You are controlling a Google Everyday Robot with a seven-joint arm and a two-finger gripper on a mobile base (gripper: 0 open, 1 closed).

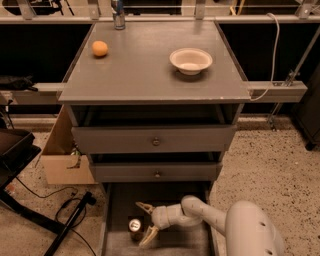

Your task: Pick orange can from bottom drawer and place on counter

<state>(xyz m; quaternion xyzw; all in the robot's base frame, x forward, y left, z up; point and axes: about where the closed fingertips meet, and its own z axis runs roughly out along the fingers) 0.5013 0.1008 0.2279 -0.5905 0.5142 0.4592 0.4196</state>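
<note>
The bottom drawer (120, 200) is pulled open at the foot of the grey cabinet. The orange can (135, 228) stands upright on its dark floor near the left, silver top up. My gripper (146, 224) reaches in from the right on a white arm. Its two tan fingers are spread, one (144, 206) above the can and one (149, 236) below it, with the can just at the fingertips and not gripped. The counter (145, 65) is the flat grey cabinet top above.
On the counter sit a round orange fruit (100, 48) at the left, a white bowl (190, 60) at the right and a silvery-blue can (118, 13) at the back. A cardboard box (62, 160) and black cables (70, 215) lie left of the cabinet.
</note>
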